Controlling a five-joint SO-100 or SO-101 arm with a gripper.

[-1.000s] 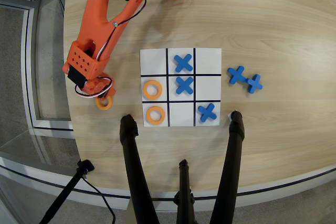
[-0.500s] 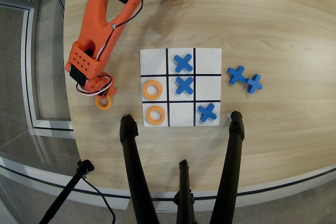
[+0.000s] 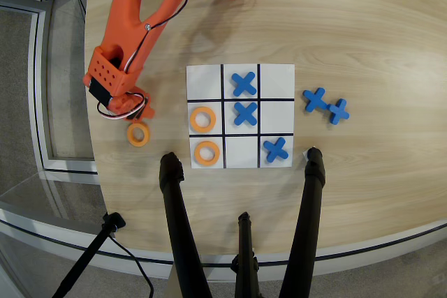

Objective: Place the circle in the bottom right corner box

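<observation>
Overhead view. Orange arm (image 3: 136, 22) reaching down from the desk's far edge toward its left side, gripper (image 3: 136, 109) parked just above a loose orange circle (image 3: 138, 133) lying flat on the bare wood near the left edge, left of the paper grid (image 3: 240, 116). Can't tell whether the jaws are wide or narrow, since the wrist body and wires hide them from above, and can't tell whether they touch the ring either; looks a hair apart.

On the grid: two more orange rings, one in the middle-left cell (image 3: 202, 119), one in the lower-left cell (image 3: 206, 153). Blue crosses in the top-middle cell (image 3: 244, 84), the centre cell (image 3: 245, 113) and the lower-right cell (image 3: 276, 149). Upper-right corner cell (image 3: 276, 82) plain white.

Two spare blue crosses (image 3: 326, 105) touching each other on the wood right of the grid. Black tripod legs (image 3: 178, 221) crossing the near edge of the desk.
</observation>
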